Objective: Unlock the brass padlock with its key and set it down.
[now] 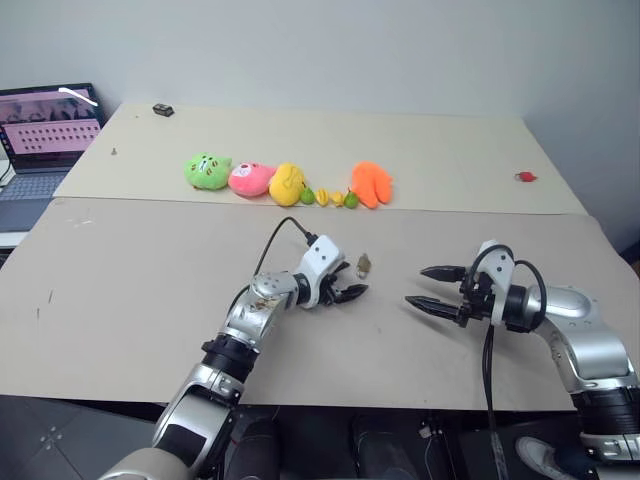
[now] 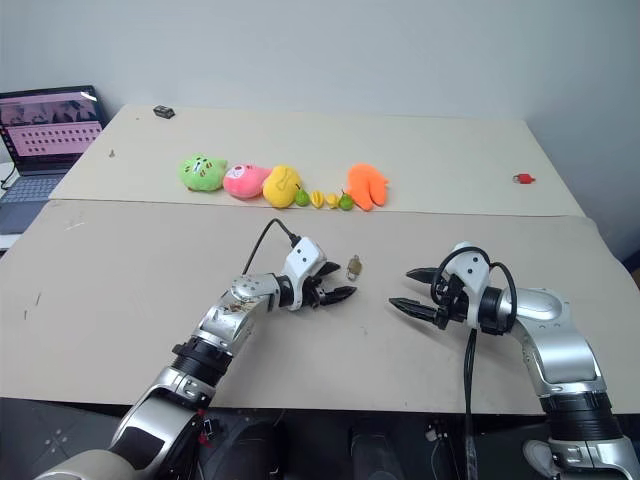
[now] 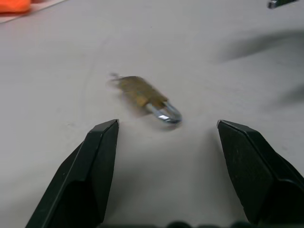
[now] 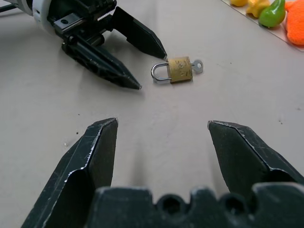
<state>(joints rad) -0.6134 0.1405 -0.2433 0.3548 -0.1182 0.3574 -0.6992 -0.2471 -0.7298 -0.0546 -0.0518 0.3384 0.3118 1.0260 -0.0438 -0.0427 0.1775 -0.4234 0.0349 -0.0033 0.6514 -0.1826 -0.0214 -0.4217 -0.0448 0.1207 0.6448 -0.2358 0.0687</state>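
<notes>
Left fingers: spread wide on the left gripper (image 1: pixel 352 293), nothing held, tips just short of the brass padlock (image 4: pixel 177 70).
Right fingers: right gripper (image 1: pixel 428 288) gaping wide, empty.
Padlock: flat on the table (image 1: pixel 150 270) between both grippers, shackle toward the left one.
Key: the key (image 4: pixel 197 66) sticking out of the padlock's base.

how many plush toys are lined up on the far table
4, in one row on the far table: the green plush at the left end, then the pink plush, the yellow plush, and the orange plush at the right end, past small toy fruits.
</notes>
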